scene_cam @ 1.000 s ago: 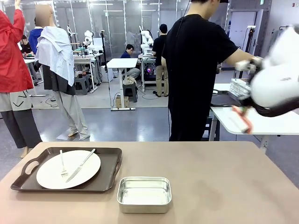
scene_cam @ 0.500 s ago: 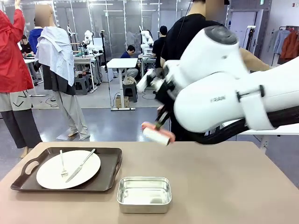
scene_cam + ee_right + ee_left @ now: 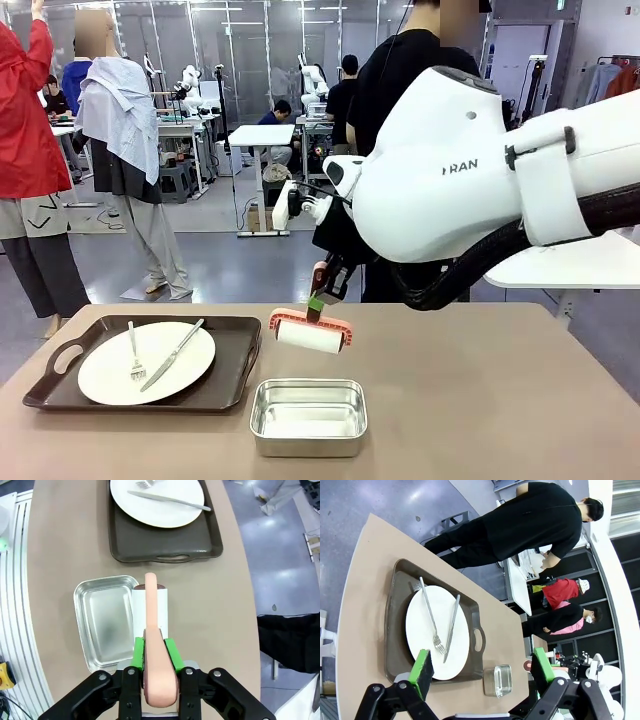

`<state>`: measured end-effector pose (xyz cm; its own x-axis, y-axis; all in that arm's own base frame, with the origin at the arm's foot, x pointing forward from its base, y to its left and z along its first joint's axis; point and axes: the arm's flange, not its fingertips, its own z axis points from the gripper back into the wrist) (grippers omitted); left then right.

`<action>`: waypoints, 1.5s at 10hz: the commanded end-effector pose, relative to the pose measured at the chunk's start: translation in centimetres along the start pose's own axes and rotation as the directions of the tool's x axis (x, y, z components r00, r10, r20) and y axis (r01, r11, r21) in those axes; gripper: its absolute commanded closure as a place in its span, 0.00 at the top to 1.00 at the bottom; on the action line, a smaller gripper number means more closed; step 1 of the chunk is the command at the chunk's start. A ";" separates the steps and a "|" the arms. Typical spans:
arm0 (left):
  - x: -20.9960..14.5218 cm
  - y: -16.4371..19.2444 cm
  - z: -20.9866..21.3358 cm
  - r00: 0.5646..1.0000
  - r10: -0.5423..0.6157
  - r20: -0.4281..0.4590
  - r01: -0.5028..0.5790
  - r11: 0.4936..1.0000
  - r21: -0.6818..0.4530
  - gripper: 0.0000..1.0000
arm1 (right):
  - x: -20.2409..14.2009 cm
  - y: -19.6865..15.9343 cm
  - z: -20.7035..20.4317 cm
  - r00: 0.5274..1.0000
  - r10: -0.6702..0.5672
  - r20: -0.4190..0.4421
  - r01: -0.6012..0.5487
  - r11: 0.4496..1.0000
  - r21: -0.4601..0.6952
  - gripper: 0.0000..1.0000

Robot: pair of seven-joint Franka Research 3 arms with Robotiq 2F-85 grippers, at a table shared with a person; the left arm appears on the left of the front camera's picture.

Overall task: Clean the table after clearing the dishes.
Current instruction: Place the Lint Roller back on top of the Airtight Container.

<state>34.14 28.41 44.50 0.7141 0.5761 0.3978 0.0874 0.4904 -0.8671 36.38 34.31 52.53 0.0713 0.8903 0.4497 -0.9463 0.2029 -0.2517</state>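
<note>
On the left of the beige table, a dark brown tray carries a white plate with a fork and a knife. My right gripper is shut on the pink handle of a lint roller. Its white roll hangs well above the table, near the steel pan. In the right wrist view the gripper clamps the handle above the roll. My left gripper is open and holds nothing, off to the side of the tray and plate.
A rectangular steel pan sits at the front middle, right of the tray; pan lies lower than the roll. A person in black stands past the far edge. A white side table is at the right.
My right arm has swung in from the right, carrying the lint roller left and a little down, to well above the table near the steel pan. The tray, plate and pan have not moved.
</note>
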 end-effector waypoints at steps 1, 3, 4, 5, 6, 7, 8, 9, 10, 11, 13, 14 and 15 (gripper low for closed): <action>0.0 0.0 0.2 1.000 -0.002 0.004 0.002 1.000 -0.010 1.00 | 0.6 0.2 -1.2 1.000 -0.006 0.002 0.006 0.999 -0.041 0.22; 0.0 0.0 0.2 1.000 -0.002 0.004 0.002 1.000 -0.010 1.00 | 0.6 0.2 -1.2 1.000 -0.006 0.002 0.006 0.999 -0.041 0.22; 0.0 0.0 0.2 1.000 -0.002 0.004 0.002 1.000 -0.010 1.00 | 0.1 0.0 -0.7 1.000 0.004 0.001 -0.004 1.000 -0.009 0.22; 0.0 0.0 0.2 1.000 -0.002 0.004 0.002 1.000 -0.010 1.00 | 0.7 0.6 -1.9 0.996 0.087 -0.031 -0.082 0.989 0.124 0.22; 0.0 0.0 0.2 1.000 -0.002 0.004 0.002 1.000 -0.010 1.00 | 0.8 0.9 -3.0 0.995 0.101 -0.016 -0.096 0.976 0.196 0.22; 0.0 0.0 0.2 1.000 -0.002 0.004 0.002 1.000 -0.010 1.00 | 0.7 0.9 -3.7 0.997 0.078 -0.015 -0.072 0.972 0.222 0.22; 0.0 0.0 0.2 1.000 -0.002 0.004 0.002 1.000 -0.010 1.00 | 0.8 1.0 -4.3 0.997 0.072 -0.025 -0.064 0.967 0.245 0.22; 0.0 0.0 0.2 1.000 -0.002 0.004 0.002 1.000 -0.010 1.00 | 1.1 1.0 -5.5 0.996 0.070 -0.053 -0.053 0.960 0.274 0.22; 0.0 0.0 0.2 1.000 -0.002 0.004 0.002 1.000 -0.010 1.00 | 1.3 0.8 -6.8 0.994 0.071 -0.088 -0.042 0.955 0.294 0.22; 0.0 0.0 0.2 1.000 -0.002 0.004 0.002 1.000 -0.010 1.00 | 1.4 0.3 -7.8 0.993 0.071 -0.098 -0.037 0.949 0.312 0.22; 0.0 0.0 0.2 1.000 -0.002 0.004 0.002 1.000 -0.010 1.00 | 1.1 -0.9 -9.3 0.990 0.055 -0.128 -0.009 0.942 0.336 0.22; 0.0 0.0 0.2 1.000 -0.002 0.004 0.002 1.000 -0.010 1.00 | 0.8 -1.3 -10.5 0.990 0.051 -0.128 -0.002 0.934 0.356 0.22; 0.0 0.0 0.2 1.000 -0.002 0.004 0.002 1.000 -0.010 1.00 | 0.4 -1.7 -11.6 0.988 0.042 -0.146 0.014 0.931 0.364 0.22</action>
<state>34.16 28.40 44.49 0.7143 0.5758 0.3977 0.0875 0.4904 -0.8671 41.23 38.45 43.44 0.0969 0.9405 0.3258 -0.9944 0.0777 0.0713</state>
